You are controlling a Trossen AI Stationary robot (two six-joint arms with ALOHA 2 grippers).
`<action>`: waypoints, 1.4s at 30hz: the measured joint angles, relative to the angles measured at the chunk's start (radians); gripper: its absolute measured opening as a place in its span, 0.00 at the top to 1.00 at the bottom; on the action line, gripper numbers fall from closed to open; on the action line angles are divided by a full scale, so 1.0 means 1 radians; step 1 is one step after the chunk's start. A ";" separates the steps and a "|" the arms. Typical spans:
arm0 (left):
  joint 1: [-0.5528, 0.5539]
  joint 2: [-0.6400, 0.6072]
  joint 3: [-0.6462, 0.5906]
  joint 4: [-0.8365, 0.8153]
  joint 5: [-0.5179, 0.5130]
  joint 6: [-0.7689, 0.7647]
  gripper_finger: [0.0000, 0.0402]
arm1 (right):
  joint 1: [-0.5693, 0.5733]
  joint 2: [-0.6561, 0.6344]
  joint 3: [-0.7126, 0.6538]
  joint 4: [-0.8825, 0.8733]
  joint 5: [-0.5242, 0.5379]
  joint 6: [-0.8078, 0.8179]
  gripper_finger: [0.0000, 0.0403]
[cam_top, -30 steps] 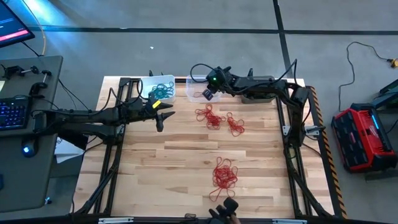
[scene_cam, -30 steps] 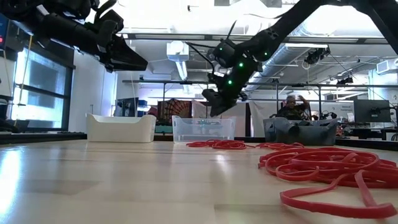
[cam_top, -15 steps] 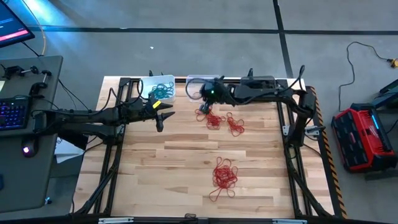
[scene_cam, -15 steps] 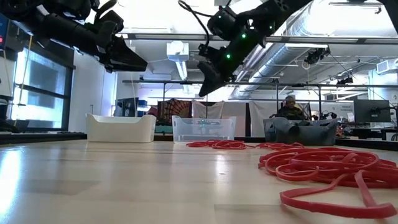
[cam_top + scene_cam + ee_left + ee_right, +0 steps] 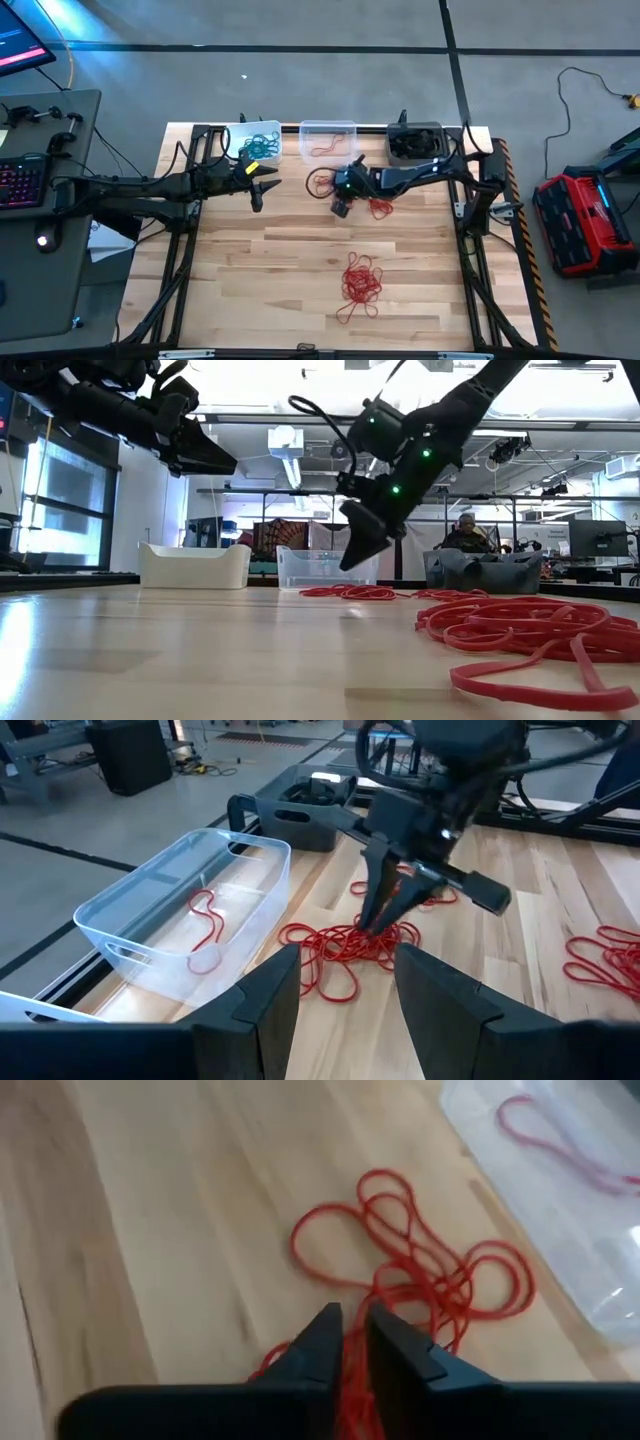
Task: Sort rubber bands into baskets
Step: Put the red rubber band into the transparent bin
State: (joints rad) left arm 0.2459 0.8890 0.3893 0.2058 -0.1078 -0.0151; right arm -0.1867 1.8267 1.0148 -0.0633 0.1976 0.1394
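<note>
Dark grey basket [image 5: 414,141] contents unclear, red bands [image 5: 420,1295] partly hidden behind right fingers [image 5: 325,1342]

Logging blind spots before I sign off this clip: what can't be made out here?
- Dark grey plastic basket: its contents read only as dark shapes from above, and its wall hides them in the low view.
- Right hand: the narrow gap between its fingers shows red, but a grip on the red rubber band pile is unclear.
- White plastic basket: its teal bands are hidden by its wall in the low view.

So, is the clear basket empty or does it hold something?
Not empty: the clear basket holds red rubber bands lying on its bottom.
</note>
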 joint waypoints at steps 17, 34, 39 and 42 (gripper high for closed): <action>0.000 0.000 0.000 -0.001 0.000 -0.019 0.61 | -0.063 0.038 -0.024 0.065 -0.094 -0.051 0.77; 0.000 0.000 0.000 -0.008 0.000 -0.026 0.61 | -0.044 0.051 -0.012 0.094 -0.051 -0.050 0.98; 0.000 0.000 0.000 -0.007 0.000 -0.026 0.61 | -0.012 0.020 0.036 0.095 -0.051 -0.068 0.99; 0.000 0.000 0.000 -0.008 0.000 -0.026 0.61 | 0.008 -0.002 0.064 0.087 -0.051 -0.092 1.00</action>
State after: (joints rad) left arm 0.2462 0.8891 0.3889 0.1978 -0.1078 -0.0414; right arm -0.1787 1.8247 1.0786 0.0234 0.1471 0.0478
